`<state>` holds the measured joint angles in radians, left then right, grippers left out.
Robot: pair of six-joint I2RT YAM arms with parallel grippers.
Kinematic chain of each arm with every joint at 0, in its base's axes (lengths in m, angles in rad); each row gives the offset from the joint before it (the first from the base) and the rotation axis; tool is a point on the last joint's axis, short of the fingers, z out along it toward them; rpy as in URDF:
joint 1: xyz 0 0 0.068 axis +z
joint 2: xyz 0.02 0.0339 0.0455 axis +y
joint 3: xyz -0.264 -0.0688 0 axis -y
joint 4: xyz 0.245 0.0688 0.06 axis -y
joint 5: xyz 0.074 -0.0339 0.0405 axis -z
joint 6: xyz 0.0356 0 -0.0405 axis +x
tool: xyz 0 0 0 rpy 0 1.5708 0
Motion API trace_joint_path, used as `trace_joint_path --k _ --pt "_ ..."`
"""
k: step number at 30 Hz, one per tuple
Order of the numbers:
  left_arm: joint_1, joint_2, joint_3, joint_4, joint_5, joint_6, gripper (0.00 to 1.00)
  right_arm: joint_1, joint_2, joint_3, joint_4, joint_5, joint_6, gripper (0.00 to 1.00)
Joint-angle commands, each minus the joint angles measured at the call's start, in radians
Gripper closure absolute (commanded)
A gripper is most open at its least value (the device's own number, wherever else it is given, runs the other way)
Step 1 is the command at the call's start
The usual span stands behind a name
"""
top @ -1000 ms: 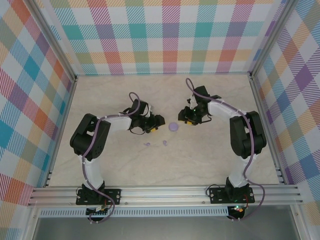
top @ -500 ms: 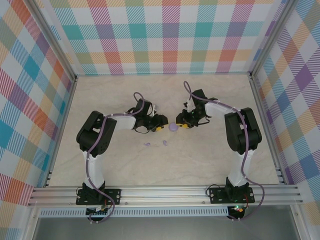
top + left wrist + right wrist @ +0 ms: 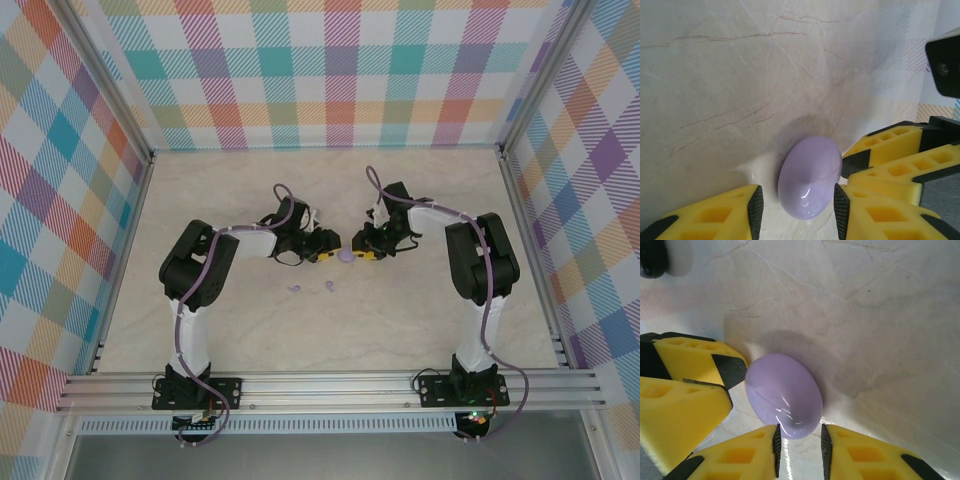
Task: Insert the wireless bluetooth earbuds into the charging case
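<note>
A pale, marble-patterned desk (image 3: 400, 330) sits inside walls of pastel plaid (image 3: 340, 70). Two black-and-white robot arms rise from its near edge and bend inward. The left arm (image 3: 200, 268) and the right arm (image 3: 482, 262) meet almost tip to tip near the middle of the desk.

Between the tips lies a lilac charging case (image 3: 346, 256), a smooth oval pebble resting flat on the desk. Its lid looks closed.

From the left wrist, the left jaws straddle the case (image 3: 810, 177). They are partly open. One dark pad (image 3: 841, 210) is at the case's edge, while a strip of bare desk shows between the case and the opposite pad, so nothing is clamped.

From the right wrist, the right jaws are drawn to a narrow gap, with the near end of the case (image 3: 784, 395) just inside their mouth. One pad (image 3: 776, 442) seems to touch it. Whether they actually pinch it cannot be told.

Nearer the arms' bases, apart from the case, one tiny lilac earbud (image 3: 294, 288) lies loose on the desk. The other earbud (image 3: 329, 287) lies near it.

The task appears to be at an early stage. No earbud is inside the case. The case probably has to be held and opened, and then each earbud picked up and seated.
</note>
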<state>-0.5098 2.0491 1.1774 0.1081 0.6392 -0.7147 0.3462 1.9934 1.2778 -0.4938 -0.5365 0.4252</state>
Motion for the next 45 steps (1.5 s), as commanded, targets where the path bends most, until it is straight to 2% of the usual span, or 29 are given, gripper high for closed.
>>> trace_joint_path --k 1,24,32,45 --pt "-0.022 0.032 0.016 -0.011 0.014 -0.003 0.58 -0.005 0.021 0.005 0.002 -0.031 -0.025 0.71" --pt "-0.040 0.061 0.025 0.052 0.070 -0.056 0.62 -0.004 0.041 -0.006 0.017 -0.042 -0.017 0.76" --pt "-0.045 0.044 0.058 -0.118 -0.026 0.016 0.54 -0.005 0.044 -0.009 0.011 -0.015 -0.016 0.79" --pt "-0.061 0.025 0.093 -0.248 -0.108 0.077 0.50 -0.005 0.042 -0.005 -0.027 0.057 -0.023 0.81"
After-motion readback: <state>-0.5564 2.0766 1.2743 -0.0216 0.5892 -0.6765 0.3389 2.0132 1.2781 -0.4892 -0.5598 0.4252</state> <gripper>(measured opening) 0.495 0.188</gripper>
